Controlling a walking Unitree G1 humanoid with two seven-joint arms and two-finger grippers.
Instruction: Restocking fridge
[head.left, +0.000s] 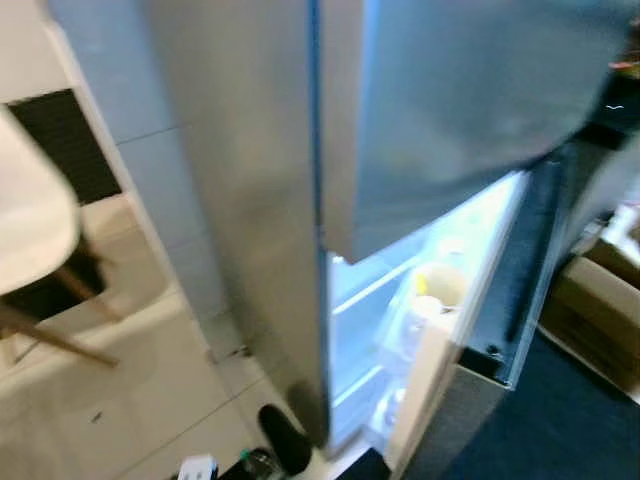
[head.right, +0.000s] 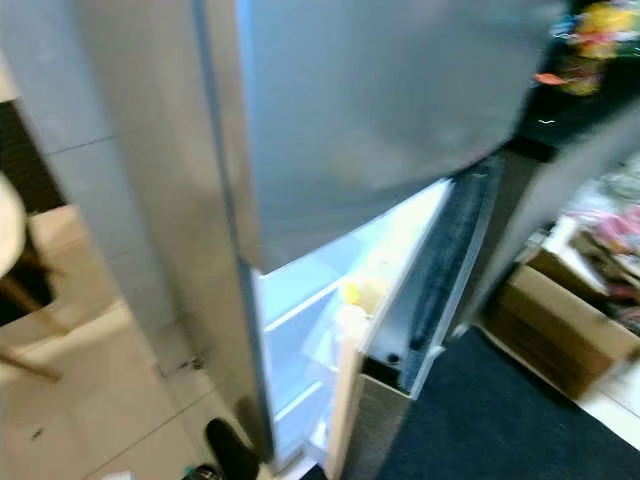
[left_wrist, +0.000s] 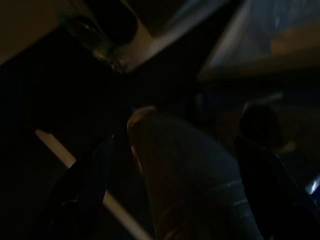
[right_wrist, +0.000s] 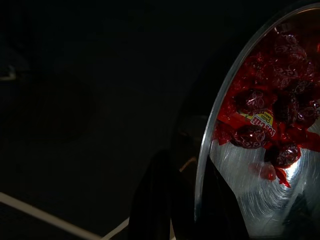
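Stood before fridge (head.left: 400, 330), lower door ajar. Left pincer (left_wrist: 175, 165) gripped a bottle (left_wrist: 190, 185); right pincer (right_wrist: 172, 200) clamped a candy bowl's (right_wrist: 260, 165) rim. Risked tipping candy, squeezing through narrow gap.

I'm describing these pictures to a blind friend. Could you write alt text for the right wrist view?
A shiny metal bowl holding red-wrapped candies curves in from one side of a very dark picture, its rim catching the light. A black gripper finger stands dimly against the bowl's rim, and a pale line crosses the dark ground behind it.
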